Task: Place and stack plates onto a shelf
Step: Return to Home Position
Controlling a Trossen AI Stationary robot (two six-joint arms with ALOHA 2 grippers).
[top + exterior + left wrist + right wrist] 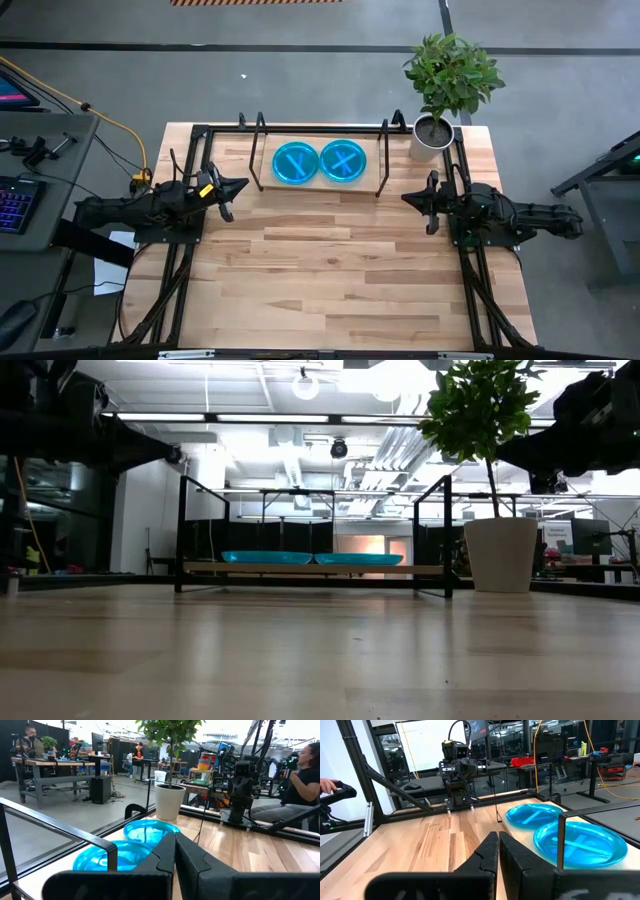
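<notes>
Plates [295, 163] sit in two side-by-side stacks on the shelf [312, 186], upper centre of the high view; the shelf's long axis runs left-right. Left gripper [238, 187] is mid-left, fingers pressed together, empty, just beside the shelf's left end. Right gripper [410, 198] is mid-right, likewise closed and empty, a bit farther off. Stacks lie between them, slightly up-frame. Probably only parking remains.
</notes>
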